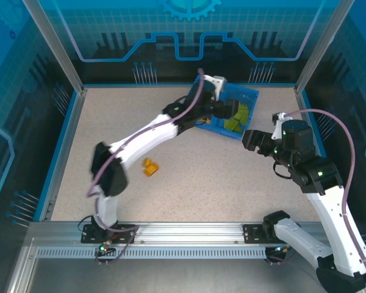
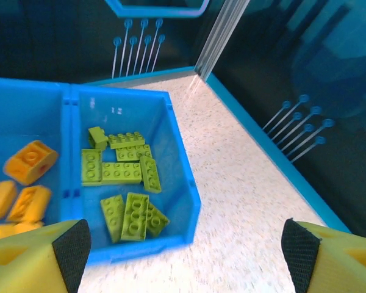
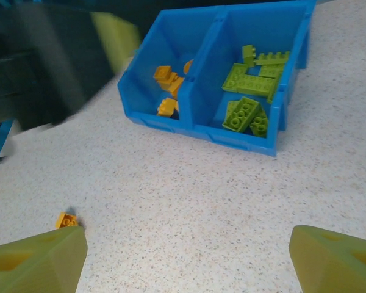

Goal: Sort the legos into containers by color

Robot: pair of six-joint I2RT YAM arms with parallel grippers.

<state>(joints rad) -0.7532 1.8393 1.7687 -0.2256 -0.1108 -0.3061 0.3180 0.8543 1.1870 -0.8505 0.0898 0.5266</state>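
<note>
From the overhead camera I see my left arm stretched out across the table (image 1: 201, 177) to the blue tray (image 3: 244, 139), which sits askew near the far edge. The left gripper (image 2: 184, 247) hangs over the tray's near side. Its jaws stand wide apart and nothing lies between the black pads (image 2: 70, 250); it grips nothing.

Through the left wrist camera I look at a slant into both compartments. The one on the right of the divider holds the light green bricks (image 2: 125, 177), lying flat in a loose cluster, some touching, with one small piece at the back of the group. The compartment on the left holds orange bricks (image 2: 29, 162); I can see several of them, and the frame edge cuts off the rest.

My right gripper (image 3: 189, 244) hovers over bare table just beside the tray's near right corner. Its yellow-green fingers are spread wide with only tabletop between them, so it holds nothing.

Loose orange bricks (image 1: 150, 166) lie on the open table, well apart from the tray and near the left arm's elbow. Overhead they look like two small pieces close together, though I cannot tell whether they touch. The right wrist camera catches one of them at its lower left edge.
</note>
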